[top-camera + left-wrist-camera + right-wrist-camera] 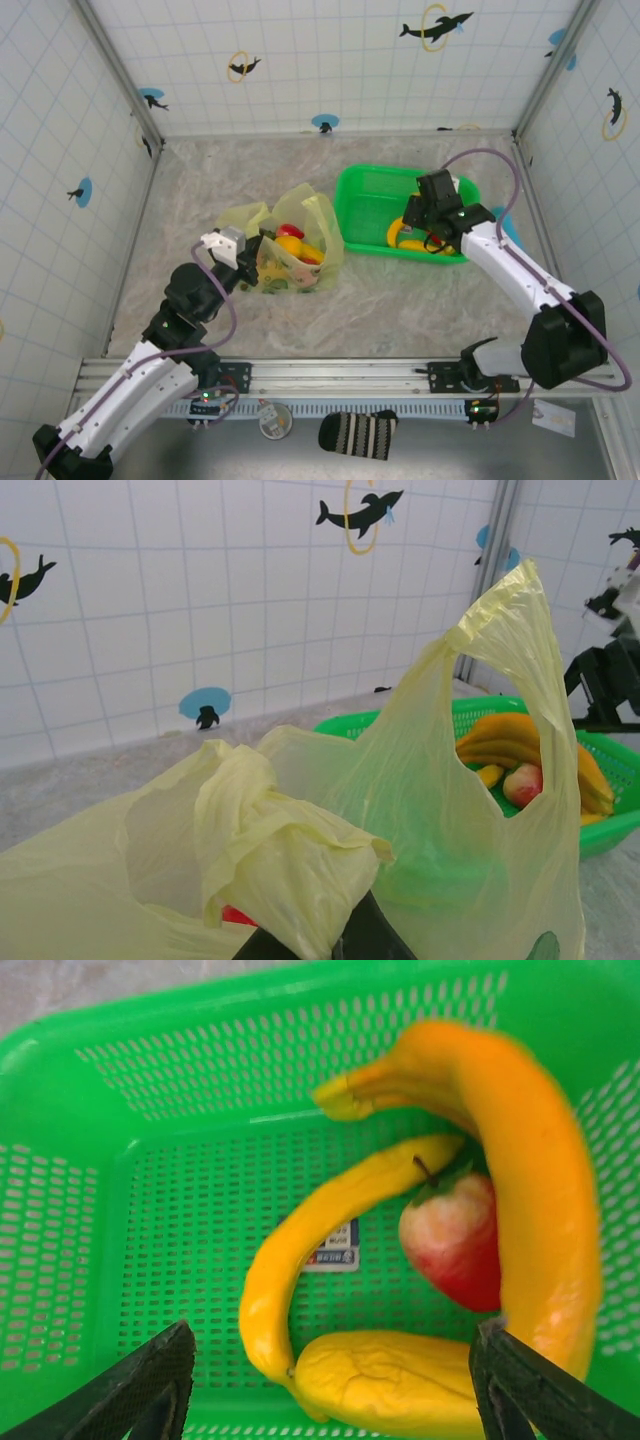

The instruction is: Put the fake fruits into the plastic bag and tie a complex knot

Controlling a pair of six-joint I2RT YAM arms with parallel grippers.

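Right gripper (pixel 330 1370) is hovering wide open over the fake fruits (pixel 290 1270) jammed together in the green basket (pixel 60 1220) near the far right corner of the tabletop (pixel 190 190), so it's risking pinching 2 at once, while the left gripper (pixel 330 942) is clamping a handle of the plastic bag (pixel 440 800) mid-tabletop.

No legible text found. A small blue-and-white sticker (pixel 333 1247) on the floor of the green basket (pixel 60 1210) carries print too fine to read.
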